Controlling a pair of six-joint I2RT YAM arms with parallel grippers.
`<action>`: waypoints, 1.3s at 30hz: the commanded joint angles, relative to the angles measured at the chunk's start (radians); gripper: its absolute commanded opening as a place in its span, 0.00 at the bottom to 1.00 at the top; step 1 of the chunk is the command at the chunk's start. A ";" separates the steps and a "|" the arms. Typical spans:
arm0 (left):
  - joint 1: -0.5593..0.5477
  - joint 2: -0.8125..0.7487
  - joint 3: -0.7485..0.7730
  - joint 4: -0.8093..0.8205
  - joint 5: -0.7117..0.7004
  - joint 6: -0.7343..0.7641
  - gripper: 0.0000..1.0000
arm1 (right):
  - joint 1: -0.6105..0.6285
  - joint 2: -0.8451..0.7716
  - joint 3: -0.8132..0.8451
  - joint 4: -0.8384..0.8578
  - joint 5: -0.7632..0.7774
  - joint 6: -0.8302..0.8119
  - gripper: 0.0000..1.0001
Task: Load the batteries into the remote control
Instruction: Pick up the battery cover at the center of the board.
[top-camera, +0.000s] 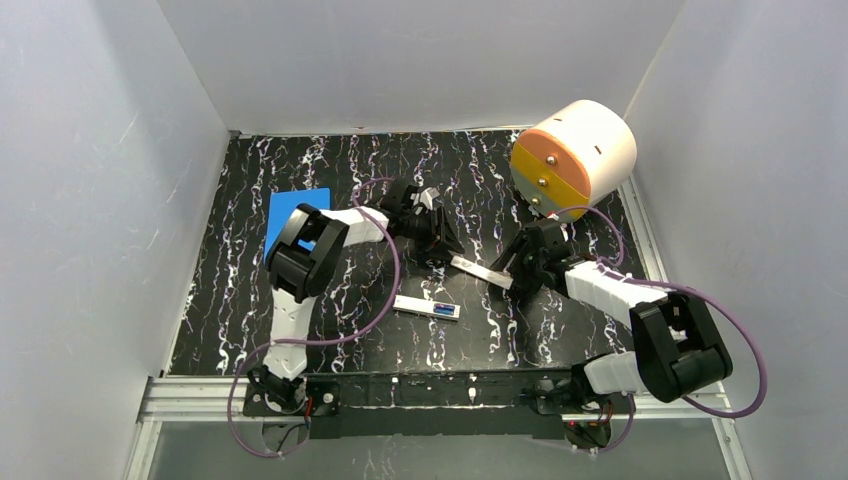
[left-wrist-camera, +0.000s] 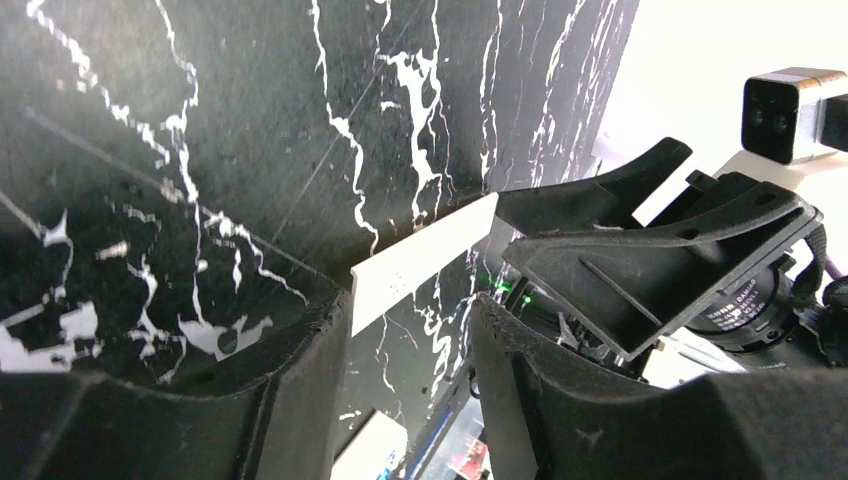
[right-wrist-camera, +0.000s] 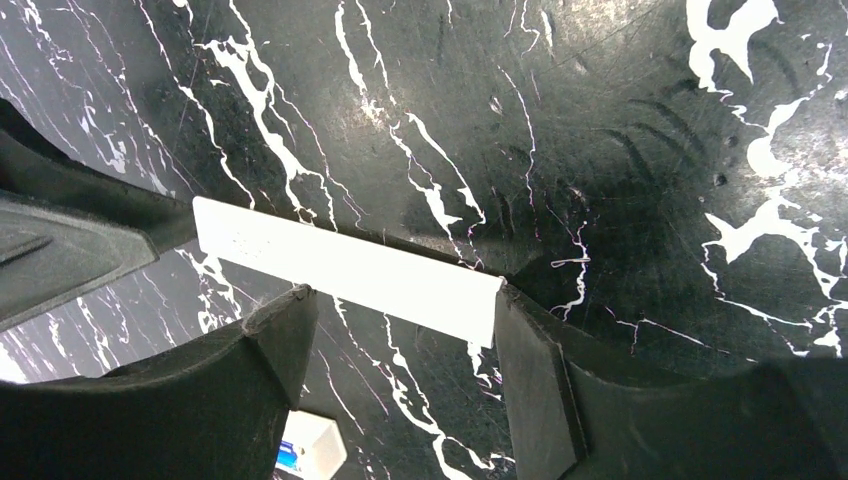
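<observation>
Both grippers meet tip to tip over the middle of the table, with one flat white strip between them. The left gripper has its fingers standing apart. One end of the strip lies right at the tip of one finger, at the mouth of the gap, and nothing is pinched between the pads. The right gripper is spread as well. The strip runs crosswise past its fingers, with one end touching the tip of one finger and the other end reaching past the opposite finger toward the left gripper. Whether the strip lies flat on the table or is raised off it cannot be told.

Just outside the two grippers, toward the arm bases, the remote control lies flat on the table. It is apart from the strip and touched by neither gripper. A small blue patch, the batteries, sits in its face at the end nearer the right gripper, too small to tell one from two. Both wrist views catch a corner of the remote below the fingers.

Farther out, behind the left gripper's arm, lies a flat blue pad. Beyond the right gripper, at the far edge of the table, a cream drum lies on its side with its orange face turned toward the grippers.
</observation>
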 joint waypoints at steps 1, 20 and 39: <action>-0.030 -0.109 -0.048 0.032 0.069 -0.086 0.44 | 0.012 0.040 -0.046 0.002 -0.096 -0.014 0.72; -0.067 -0.305 -0.277 0.063 0.004 -0.136 0.41 | 0.030 0.119 -0.031 -0.078 -0.223 -0.252 0.66; -0.076 -0.370 -0.357 0.063 -0.053 -0.115 0.00 | 0.044 0.028 -0.041 -0.114 -0.193 -0.257 0.68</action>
